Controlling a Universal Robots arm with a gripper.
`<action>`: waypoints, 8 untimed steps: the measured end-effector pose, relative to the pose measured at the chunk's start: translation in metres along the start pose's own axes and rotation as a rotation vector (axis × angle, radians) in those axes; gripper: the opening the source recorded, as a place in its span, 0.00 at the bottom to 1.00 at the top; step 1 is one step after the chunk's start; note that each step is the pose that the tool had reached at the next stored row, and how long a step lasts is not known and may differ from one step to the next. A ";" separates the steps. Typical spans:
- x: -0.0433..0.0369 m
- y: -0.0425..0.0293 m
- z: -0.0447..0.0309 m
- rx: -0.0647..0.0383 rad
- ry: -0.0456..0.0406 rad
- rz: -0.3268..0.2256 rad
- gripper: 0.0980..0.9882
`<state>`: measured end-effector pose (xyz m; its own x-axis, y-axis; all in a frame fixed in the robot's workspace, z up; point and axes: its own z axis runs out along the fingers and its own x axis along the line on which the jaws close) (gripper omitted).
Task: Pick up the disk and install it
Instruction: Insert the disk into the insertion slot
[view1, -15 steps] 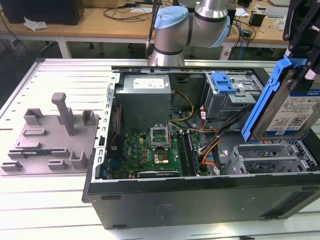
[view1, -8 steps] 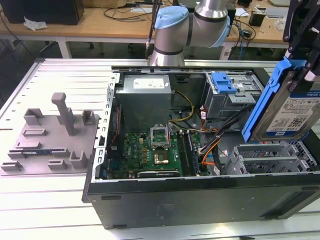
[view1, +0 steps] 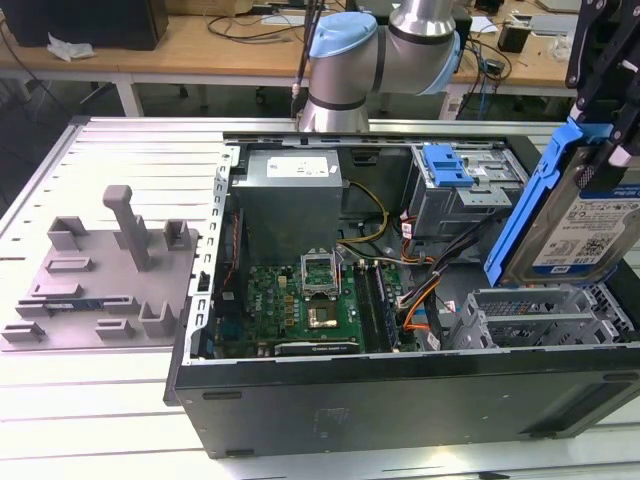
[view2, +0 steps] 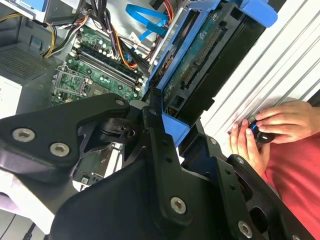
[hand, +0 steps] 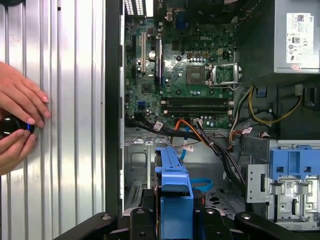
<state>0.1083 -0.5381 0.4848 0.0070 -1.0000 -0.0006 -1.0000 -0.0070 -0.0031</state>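
Exterior view: disk (view1: 585, 215) runs off the right edge, label part-cut. Gripper (view1: 605, 150) is clipped at the top corner. The jaws are clamped on the disk's frame, far-side contact hidden. Arm (view1: 385, 50) is cut by the top edge, and the PC case (view1: 400, 400) is cropped on the exterior view's right. First wrist view: disk edge-on, faces unseen, one end behind the gripper linkage. Both wrist views: a person's hands (hand: 20, 100) (view2: 285, 120) are cut by the frame edge, pinching a small dark object (hand: 10, 125) with a blue spot. Can't tell what it is.
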 end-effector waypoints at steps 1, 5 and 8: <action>0.0000 -0.0002 0.0007 0.000 0.0000 0.000 0.30; 0.0000 -0.0005 0.0023 0.000 0.0000 -0.001 0.30; 0.0000 -0.0006 0.0035 0.000 0.0000 -0.002 0.30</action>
<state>0.1090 -0.5381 0.4814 0.0088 -1.0000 -0.0006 -1.0000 -0.0088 -0.0031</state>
